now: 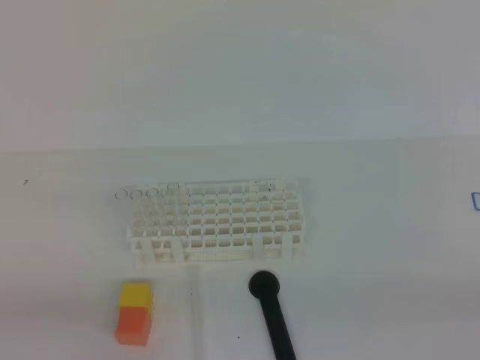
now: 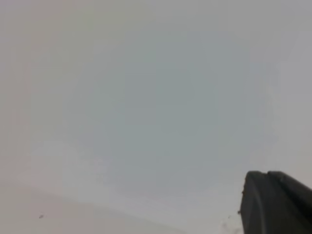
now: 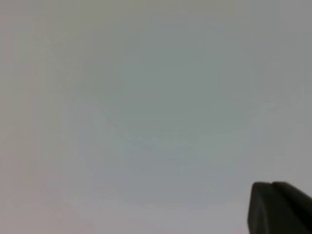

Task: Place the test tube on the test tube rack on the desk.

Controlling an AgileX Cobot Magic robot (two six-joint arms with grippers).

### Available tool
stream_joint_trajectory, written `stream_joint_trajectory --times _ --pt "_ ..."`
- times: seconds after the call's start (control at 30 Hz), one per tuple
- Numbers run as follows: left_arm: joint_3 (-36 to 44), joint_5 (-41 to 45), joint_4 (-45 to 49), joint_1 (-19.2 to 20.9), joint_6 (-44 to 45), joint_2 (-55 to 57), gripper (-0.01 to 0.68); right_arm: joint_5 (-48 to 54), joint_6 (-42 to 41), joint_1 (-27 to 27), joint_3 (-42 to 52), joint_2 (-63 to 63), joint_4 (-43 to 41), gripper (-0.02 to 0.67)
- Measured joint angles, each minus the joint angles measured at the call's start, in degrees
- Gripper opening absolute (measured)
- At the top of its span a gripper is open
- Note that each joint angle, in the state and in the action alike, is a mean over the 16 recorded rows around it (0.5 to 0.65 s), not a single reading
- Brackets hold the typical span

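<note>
Exterior high view: white test tube rack [image 1: 217, 221] sits mid-desk [image 1: 375, 225]. The test tube [image 1: 196, 315] lies flat on the desk just in front of the rack's left part, faint against white, running toward the near edge, between a yellow-and-orange block [image 1: 135, 313] and a black rod [image 1: 271, 311] with round knob. No arms in this view. Left gripper [image 2: 278, 204] and right gripper [image 3: 280, 209] show only dark tips in the wrist views (both clenched, nothing held).

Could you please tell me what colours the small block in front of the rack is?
The small block is yellow on top, orange below; exterior high view shows it best.
</note>
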Motion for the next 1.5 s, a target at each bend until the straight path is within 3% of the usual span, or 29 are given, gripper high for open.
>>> stream_joint_trajectory --times 0.17,0.57,0.73,0.97,1.2,1.5 --pt "-6.9 5.6 2.0 0.0 -4.4 0.9 -0.001 7.6 -0.2 0.0 -6.3 0.6 0.0 -0.001" --pt "-27.2 35.8 2.3 0.0 -4.5 14.8 0.0 37.7 -0.5 0.0 -29.5 12.1 0.0 -0.001" --pt "-30.2 45.2 -7.1 0.0 2.1 24.9 0.006 48.4 -0.1 0.0 -34.9 18.0 0.1 -0.001" --pt "-30.3 50.9 -26.5 -1.0 16.3 39.9 0.059 56.8 1.5 0.0 -37.2 21.7 0.2 -0.001" --pt "-30.3 46.3 -38.9 -8.1 23.6 53.8 0.117 60.0 3.1 0.0 -37.2 22.1 0.4 -0.001" --pt "-30.8 32.7 -32.4 -23.4 12.6 66.0 0.137 64.3 3.5 0.0 -37.2 22.6 0.3 -0.001"
